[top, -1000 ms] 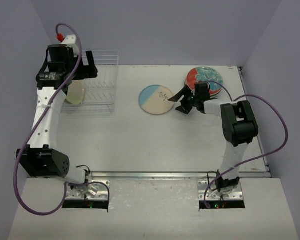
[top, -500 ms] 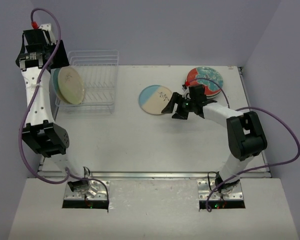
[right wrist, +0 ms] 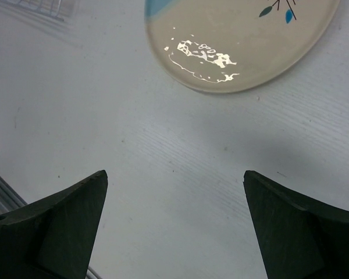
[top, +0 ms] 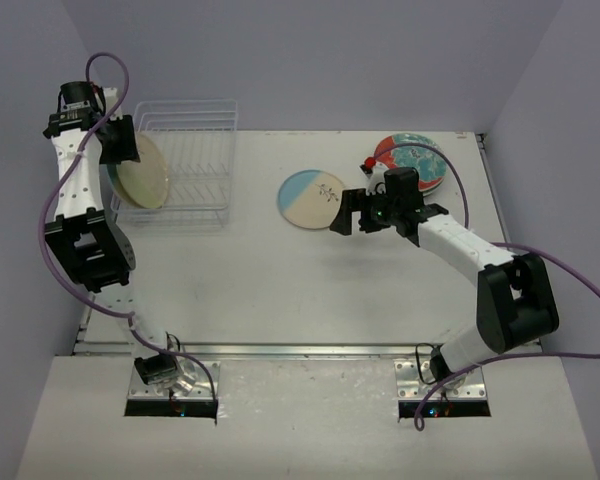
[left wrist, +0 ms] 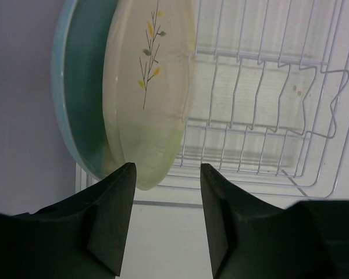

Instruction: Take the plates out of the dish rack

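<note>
Two plates stand on edge at the left end of the white wire dish rack (top: 195,165) (left wrist: 267,104): a cream plate with a sprig (top: 143,172) (left wrist: 148,87) and a teal plate (left wrist: 81,87) behind it. My left gripper (top: 120,150) (left wrist: 167,165) hangs just short of the cream plate's rim, jaws partly apart with only table between them. A cream plate with a pale blue segment (top: 312,199) (right wrist: 238,40) lies flat mid-table. My right gripper (top: 348,212) (right wrist: 174,174) stands wide open beside it, holding nothing.
A red plate with teal-and-white patches (top: 412,160) lies at the back right, behind the right arm. Purple walls close in the table on the left, back and right. A corner of the rack (right wrist: 41,6) shows in the right wrist view.
The left arm swung from over the rack out to its left end, and its jaws narrowed. The right gripper opened wider and shifted slightly toward the front beside the flat plate as its arm stretched out.
</note>
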You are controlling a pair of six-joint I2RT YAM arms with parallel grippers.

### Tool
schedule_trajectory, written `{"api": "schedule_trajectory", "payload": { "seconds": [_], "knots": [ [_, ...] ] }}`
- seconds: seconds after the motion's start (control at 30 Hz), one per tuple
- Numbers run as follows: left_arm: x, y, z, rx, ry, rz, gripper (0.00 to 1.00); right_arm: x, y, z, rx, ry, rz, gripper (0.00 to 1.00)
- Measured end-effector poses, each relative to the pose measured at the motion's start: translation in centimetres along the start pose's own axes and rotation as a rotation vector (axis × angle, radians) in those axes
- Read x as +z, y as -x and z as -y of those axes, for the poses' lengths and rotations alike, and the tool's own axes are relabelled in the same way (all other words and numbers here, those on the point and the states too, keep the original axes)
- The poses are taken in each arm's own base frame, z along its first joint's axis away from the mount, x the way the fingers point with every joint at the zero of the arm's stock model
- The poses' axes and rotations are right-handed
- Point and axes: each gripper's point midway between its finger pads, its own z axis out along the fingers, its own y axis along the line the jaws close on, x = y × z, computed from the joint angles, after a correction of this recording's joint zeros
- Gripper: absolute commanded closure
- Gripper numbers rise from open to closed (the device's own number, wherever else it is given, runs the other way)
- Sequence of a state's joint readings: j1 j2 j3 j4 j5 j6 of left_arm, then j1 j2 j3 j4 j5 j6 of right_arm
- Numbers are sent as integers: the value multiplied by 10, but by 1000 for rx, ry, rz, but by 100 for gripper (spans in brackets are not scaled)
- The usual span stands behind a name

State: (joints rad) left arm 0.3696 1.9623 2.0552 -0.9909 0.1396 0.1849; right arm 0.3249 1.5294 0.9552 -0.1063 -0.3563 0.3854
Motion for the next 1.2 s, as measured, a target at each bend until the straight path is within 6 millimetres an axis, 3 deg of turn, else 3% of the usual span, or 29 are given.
{"api": "schedule_trajectory", "payload": {
  "seconds": [0.47, 0.83, 1.2],
  "knots": [
    [30, -9, -8, 1, 35, -42, 56, 2, -22, 11, -35, -25, -37, 1],
    [29, 0, -8, 12, 37, -8, 55, 3, -23, 12, -37, -24, -36, 1],
    [7, 25, -12, 26, 73, 77, 54, 3, -23, 12, -37, -25, -38, 1]
  ]
}}
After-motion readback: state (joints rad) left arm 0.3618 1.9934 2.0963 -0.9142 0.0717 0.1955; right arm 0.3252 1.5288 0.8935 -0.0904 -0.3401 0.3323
